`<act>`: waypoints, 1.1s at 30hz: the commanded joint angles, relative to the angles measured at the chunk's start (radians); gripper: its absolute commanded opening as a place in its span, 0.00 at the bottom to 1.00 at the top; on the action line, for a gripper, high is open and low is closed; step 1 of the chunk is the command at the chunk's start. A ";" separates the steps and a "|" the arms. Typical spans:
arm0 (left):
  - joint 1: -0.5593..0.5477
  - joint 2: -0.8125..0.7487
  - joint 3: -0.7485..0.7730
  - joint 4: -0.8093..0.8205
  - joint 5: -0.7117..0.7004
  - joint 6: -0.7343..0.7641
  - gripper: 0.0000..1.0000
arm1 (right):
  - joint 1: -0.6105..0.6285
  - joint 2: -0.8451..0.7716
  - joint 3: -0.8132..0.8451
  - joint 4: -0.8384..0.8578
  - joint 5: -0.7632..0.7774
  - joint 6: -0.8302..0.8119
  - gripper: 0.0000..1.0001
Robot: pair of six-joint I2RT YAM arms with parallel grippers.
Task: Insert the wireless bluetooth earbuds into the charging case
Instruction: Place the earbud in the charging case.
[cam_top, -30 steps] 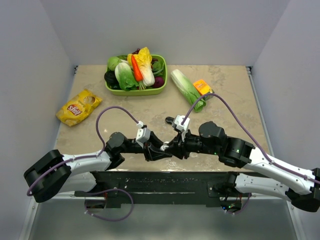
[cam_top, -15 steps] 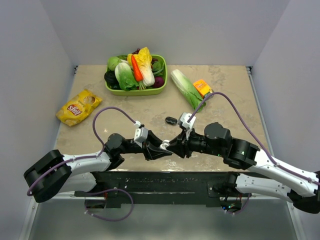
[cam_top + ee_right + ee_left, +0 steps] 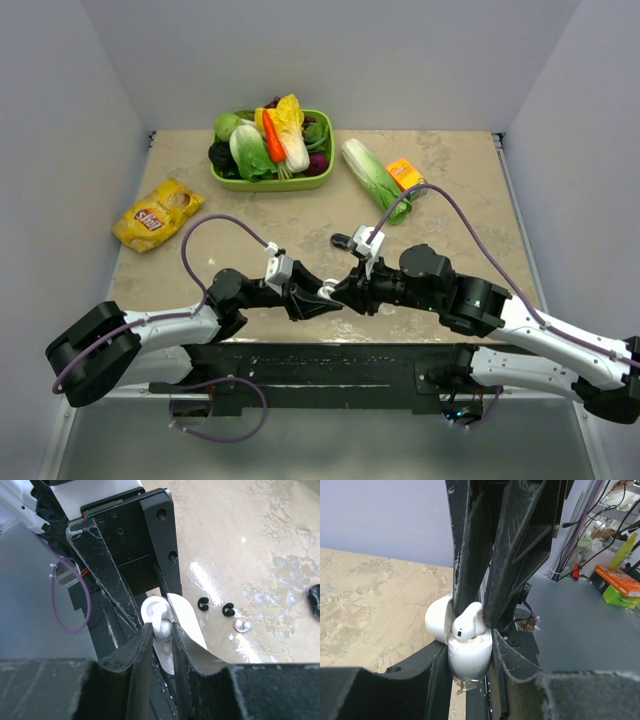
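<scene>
Top external: looked down from high behind the near edge over the whole counter (image 3: 455, 190).
Left wrist: hugged left claw (image 3: 468, 655).
Right wrist: hugged right claw (image 3: 161, 631).
Shared: white charging case (image 3: 470, 662), white earbud (image 3: 468, 622).

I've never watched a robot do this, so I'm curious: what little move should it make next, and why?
Probably ease the white earbud straight down a touch. It is pinched in the right jaws, and its top pokes above the white case that the left jaws clamp, so it looks not fully seated.
</scene>
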 commanded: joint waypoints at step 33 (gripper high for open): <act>-0.005 0.008 0.000 0.126 0.133 -0.016 0.00 | -0.003 0.034 0.094 -0.096 -0.134 -0.124 0.00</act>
